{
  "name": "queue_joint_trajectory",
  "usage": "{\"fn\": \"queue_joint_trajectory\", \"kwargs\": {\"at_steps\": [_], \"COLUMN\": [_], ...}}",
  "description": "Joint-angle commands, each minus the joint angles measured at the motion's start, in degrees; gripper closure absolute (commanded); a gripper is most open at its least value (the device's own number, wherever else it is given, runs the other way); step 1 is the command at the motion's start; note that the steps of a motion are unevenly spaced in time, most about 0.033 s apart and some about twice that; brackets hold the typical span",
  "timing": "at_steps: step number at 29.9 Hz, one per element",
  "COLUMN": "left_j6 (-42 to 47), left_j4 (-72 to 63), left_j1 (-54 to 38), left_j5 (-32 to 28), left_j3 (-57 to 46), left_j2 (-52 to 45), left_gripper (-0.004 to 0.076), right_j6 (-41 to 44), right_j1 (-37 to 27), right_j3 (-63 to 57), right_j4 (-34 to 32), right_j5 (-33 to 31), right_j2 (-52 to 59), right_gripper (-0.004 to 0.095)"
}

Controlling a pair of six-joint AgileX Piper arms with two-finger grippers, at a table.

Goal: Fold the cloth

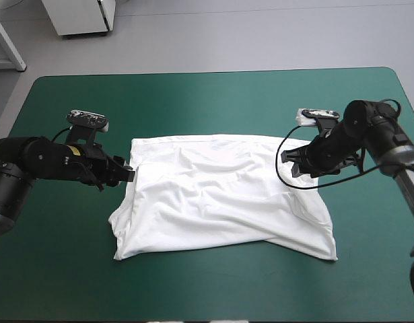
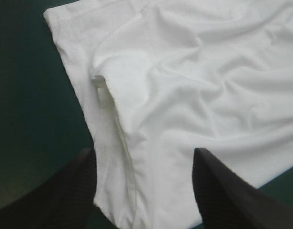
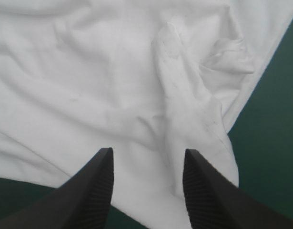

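Left gripper fingers stood apart over T-shirt left edge; right gripper fingers also apart, over its right edge. T-shirt lay spread flat, wrinkled, mid-table on teal-green cover, neither gripper holding it.

I see bare teal-green cover free across the upper frame and along the bottom. The T-shirt fills the centre. The left gripper at its left edge and the right gripper at its upper right block those sides.
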State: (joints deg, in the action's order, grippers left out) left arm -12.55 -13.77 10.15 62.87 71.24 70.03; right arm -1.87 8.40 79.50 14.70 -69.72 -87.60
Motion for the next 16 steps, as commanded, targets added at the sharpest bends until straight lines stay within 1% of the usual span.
{"fn": "queue_joint_trajectory", "kwargs": {"at_steps": [1,5,10,13,16], "left_j6": [0.4,0.1,0.1,0.1,0.1], "left_j4": [-2.6,-2.5,-2.6,-2.7,-2.7], "left_j1": [0.3,0.3,0.3,0.3,0.7], "left_j5": [-0.4,3.9,8.5,10.5,10.9], "left_j3": [1.9,1.5,-2.0,-4.0,-7.2], "left_j2": [-1.1,-1.1,-1.1,-1.3,-1.4], "left_gripper": [0.0294,0.0312,0.0390,0.0391,0.0391], "right_j6": [0.5,0.6,-0.2,0.8,2.3], "right_j1": [0.0,0.0,0.0,0.0,0.0], "right_j3": [1.4,-0.1,-5.3,-8.1,-9.7], "right_j4": [-1.9,-5.3,-5.6,-6.0,-6.0], "right_j5": [0.0,0.0,0.0,0.0,0.0], "right_j2": [7.8,13.5,18.6,22.0,24.6], "right_gripper": [0.0492,0.0492,0.0492,0.0492,0.0492]}}
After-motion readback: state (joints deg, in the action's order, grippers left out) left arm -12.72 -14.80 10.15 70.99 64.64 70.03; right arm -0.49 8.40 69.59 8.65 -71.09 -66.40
